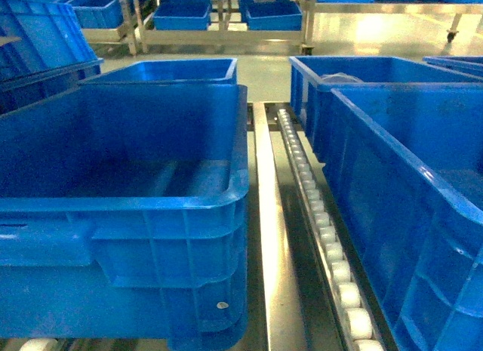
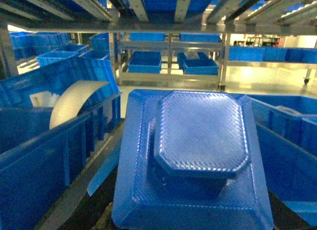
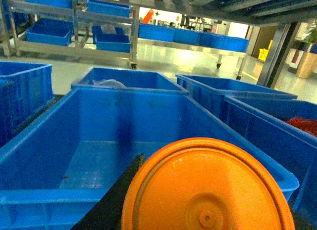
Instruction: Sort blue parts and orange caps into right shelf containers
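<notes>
A roller track (image 1: 326, 238) runs between blue crates (image 1: 136, 207) on the shelf. An orange cap (image 3: 208, 190) fills the right wrist view over an open crate (image 3: 99, 156); a blue part (image 2: 200, 141) fills the left. Both grippers are partly open, most likely each holding a thing.

No writing, number, brand or sign can be read in any of the three views. The orange cap (image 3: 208, 190) close before the right wrist camera shows only a plain ridged face. The blue part (image 2: 198, 156) before the left wrist camera bears only a fine woven texture.
</notes>
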{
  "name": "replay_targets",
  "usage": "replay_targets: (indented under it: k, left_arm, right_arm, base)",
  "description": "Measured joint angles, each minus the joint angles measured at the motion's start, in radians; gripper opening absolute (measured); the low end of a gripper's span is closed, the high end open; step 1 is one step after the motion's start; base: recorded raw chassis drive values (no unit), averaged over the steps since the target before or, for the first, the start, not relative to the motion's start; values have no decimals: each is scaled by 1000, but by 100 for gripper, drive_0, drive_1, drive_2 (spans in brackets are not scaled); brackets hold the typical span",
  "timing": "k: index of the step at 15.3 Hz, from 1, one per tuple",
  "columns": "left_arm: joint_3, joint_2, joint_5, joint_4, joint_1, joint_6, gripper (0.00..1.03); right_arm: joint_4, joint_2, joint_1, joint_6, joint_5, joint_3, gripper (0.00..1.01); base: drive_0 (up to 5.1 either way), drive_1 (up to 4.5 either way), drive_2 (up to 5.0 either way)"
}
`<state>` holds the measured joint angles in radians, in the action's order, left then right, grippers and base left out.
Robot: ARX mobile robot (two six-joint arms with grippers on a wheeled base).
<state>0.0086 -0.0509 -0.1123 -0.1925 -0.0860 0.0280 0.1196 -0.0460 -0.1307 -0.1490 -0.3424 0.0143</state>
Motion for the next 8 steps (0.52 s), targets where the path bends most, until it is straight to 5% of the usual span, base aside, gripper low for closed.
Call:
replay_targets:
  k: [2, 4, 5, 6, 8]
  left_arm:
    - [2, -177, 6, -174, -7, 5, 43]
    - [42, -448, 48, -401, -30, 5, 43]
    - [113, -635, 87, -542, -32, -12, 43]
    - [399, -1126, 106, -702, -25, -72, 43]
    - [519, -1346, 109, -663, -22, -108, 43]
  right_arm:
    - [62, -76, 14, 8, 53, 11, 44]
    - [255, -306, 90, 47, 167, 84, 44]
    - [377, -472, 141, 70, 225, 150, 44]
    - [529, -949, 178, 120, 298, 406, 44]
    - [532, -1172, 177, 127, 299, 524, 44]
  base:
    - [0, 0, 0]
    - [0, 0, 0]
    - [0, 0, 0]
    - [0, 0, 0]
    - [0, 0, 0]
